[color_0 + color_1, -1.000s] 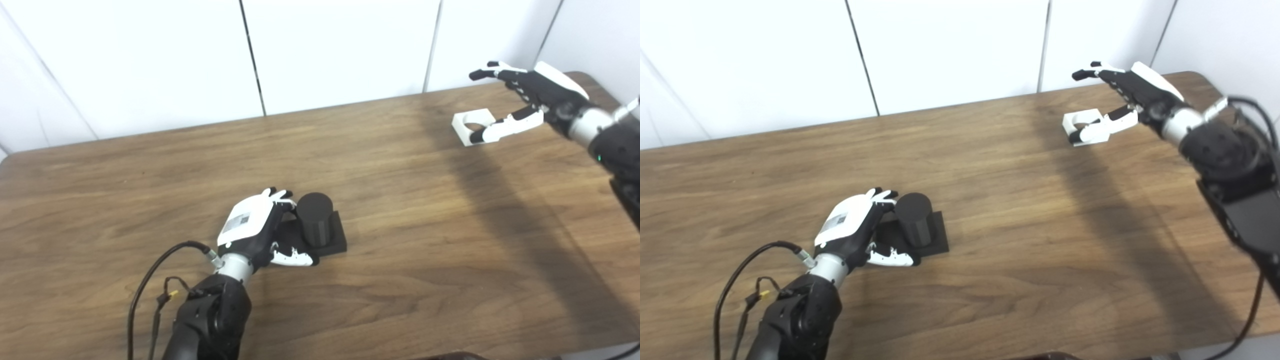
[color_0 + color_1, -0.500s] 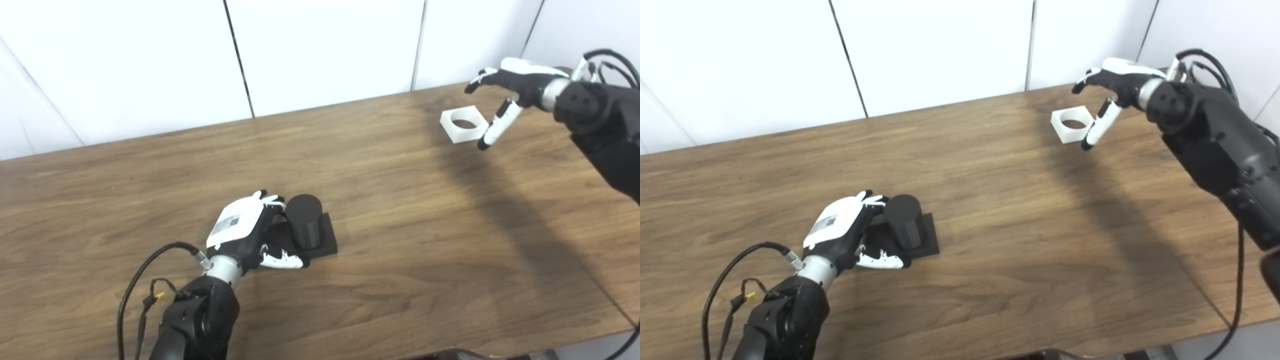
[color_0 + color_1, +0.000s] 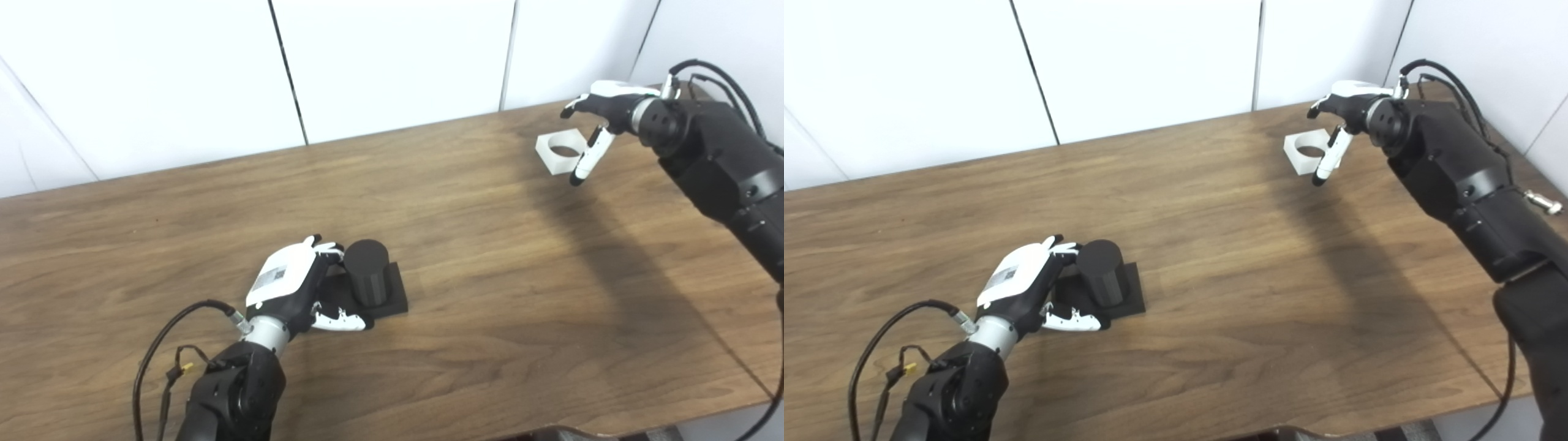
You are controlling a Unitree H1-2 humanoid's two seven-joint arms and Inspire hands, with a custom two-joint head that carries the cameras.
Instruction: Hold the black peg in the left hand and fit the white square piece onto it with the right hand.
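The black peg (image 3: 366,272), a short cylinder on a square black base, stands on the wooden table (image 3: 490,263) left of centre. My left hand (image 3: 295,285) lies against its left side, fingers curled toward the cylinder and thumb along the base's front edge; the hold looks loose and I cannot tell if it grips. The white square piece (image 3: 558,153), with a round hole, lies flat at the far right. My right hand (image 3: 597,125) hovers over it, open, fingers spread past its far side and thumb hanging down at its right edge.
A white panelled wall (image 3: 392,61) runs behind the table's far edge. The table's right edge (image 3: 744,367) and front edge are near. A black cable (image 3: 165,331) loops from my left forearm over the table.
The camera has shifted, so the whole scene slid left. My right hand turned from palm sideways to over the white piece, thumb now pointing down. The left hand stays by the peg.
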